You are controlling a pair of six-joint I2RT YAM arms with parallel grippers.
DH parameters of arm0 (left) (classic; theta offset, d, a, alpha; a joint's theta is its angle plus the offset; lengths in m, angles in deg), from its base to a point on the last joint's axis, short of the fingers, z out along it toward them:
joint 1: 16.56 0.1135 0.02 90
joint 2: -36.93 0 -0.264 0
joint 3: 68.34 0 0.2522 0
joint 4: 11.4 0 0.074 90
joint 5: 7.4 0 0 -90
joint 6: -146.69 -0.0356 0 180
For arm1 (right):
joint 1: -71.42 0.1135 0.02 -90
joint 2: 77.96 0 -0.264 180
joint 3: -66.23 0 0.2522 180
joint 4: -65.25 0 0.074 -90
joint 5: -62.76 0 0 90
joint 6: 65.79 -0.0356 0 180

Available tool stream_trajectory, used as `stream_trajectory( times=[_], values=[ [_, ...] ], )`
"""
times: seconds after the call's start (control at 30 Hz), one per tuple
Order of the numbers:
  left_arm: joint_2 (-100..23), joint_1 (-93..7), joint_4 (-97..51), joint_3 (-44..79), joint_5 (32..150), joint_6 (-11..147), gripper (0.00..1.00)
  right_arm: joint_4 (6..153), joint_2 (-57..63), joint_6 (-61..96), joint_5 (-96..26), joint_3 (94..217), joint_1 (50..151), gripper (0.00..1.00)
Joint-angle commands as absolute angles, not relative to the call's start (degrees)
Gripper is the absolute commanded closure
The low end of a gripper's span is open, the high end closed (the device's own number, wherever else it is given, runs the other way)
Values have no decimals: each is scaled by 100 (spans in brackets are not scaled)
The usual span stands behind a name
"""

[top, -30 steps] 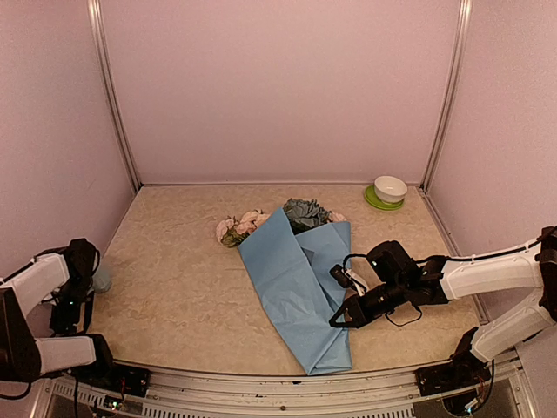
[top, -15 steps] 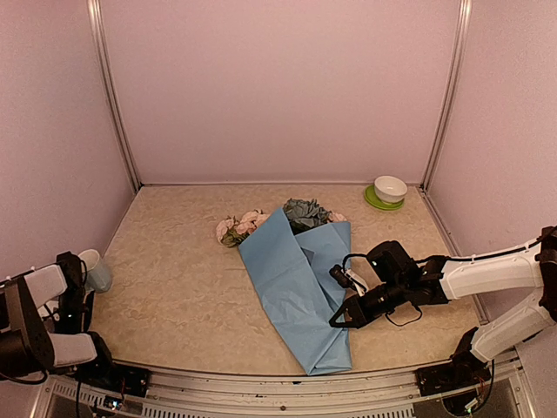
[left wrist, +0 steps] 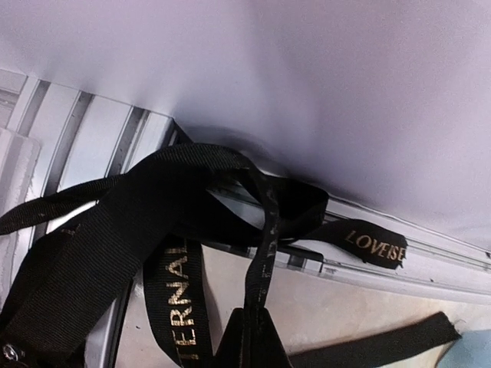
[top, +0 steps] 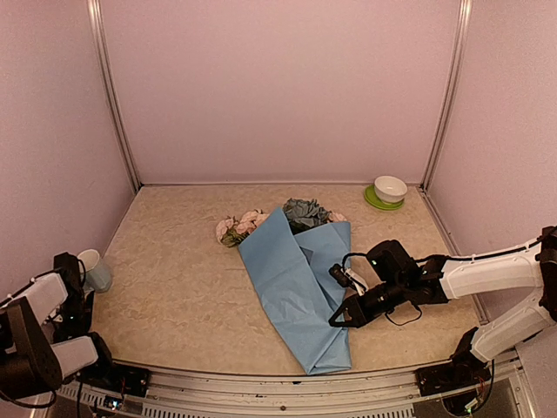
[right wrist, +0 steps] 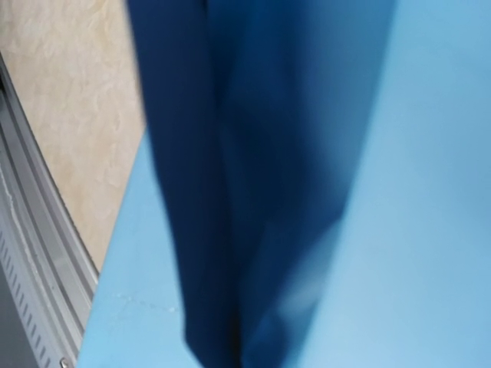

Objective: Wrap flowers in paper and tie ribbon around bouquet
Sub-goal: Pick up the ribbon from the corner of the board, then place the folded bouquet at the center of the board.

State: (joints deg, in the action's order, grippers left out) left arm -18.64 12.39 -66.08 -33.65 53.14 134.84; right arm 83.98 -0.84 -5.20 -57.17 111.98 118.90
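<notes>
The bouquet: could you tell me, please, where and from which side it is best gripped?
I'd take the bouquet at its narrow near end, from above, closing across its width: it tapers there and lies flat, well clear of the flowers.

Soft, even light filled the overhead view, leaving faint shadow under the right pincer (top: 335, 320). Directly ahead of it the paper (right wrist: 383, 153) blurred badly; above the left pincer (left wrist: 252, 337) the ribbon (left wrist: 115, 253) looked sharp.
</notes>
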Motion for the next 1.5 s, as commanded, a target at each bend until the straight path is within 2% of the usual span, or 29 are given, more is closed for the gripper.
stream_trajectory(
  times=[0.0, 0.2, 0.4, 0.57, 0.73, 0.8, 0.9, 1.03, 1.27, 1.37, 1.47],
  values=[
    [-1173, 1271, -6687, -3528, 5538, 13500, 100, 8359, -171, -417, -5738, 11296, 11846, 100],
    [-651, 636, -7315, -2931, 5180, 13688, 100, 8370, -57, -383, -5759, 11348, 11838, 100],
    [-650, -637, -8338, -1330, 4034, 14242, 100, 8285, 80, -445, -5816, 11364, 11833, 100],
    [-933, -1776, -8989, -246, 3625, 14765, 100, 8230, 180, -478, -5813, 11385, 11818, 100],
    [-1038, -3026, -8907, -314, 3883, 15389, 100, 8167, 268, -510, -5825, 11421, 11796, 100],
    [-1188, -3952, -9106, -298, 3694, 15969, 100, 8157, 333, -525, -5834, 11429, 11800, 100],
    [-1645, -5229, -9840, -6, 3145, 17260, 100, 8087, 428, -554, -5835, 11427, 11787, 100],
    [-2783, -6726, -10271, 633, 2383, 18118, 100, 7953, 578, -633, -5850, 11428, 11761, 100],
    [-4817, -8240, -10277, 1880, 495, 17850, 100, 7832, 482, -856, -5792, 11258, 11712, 100],
    [-5481, -8741, -10239, 2406, -364, 17230, 100, 7834, 451, -896, -5735, 11233, 11674, 100],
    [-6246, -9130, -10285, 2979, -1164, 16554, 91, 7799, 477, -930, -5731, 11242, 11642, 100]
  ],
)
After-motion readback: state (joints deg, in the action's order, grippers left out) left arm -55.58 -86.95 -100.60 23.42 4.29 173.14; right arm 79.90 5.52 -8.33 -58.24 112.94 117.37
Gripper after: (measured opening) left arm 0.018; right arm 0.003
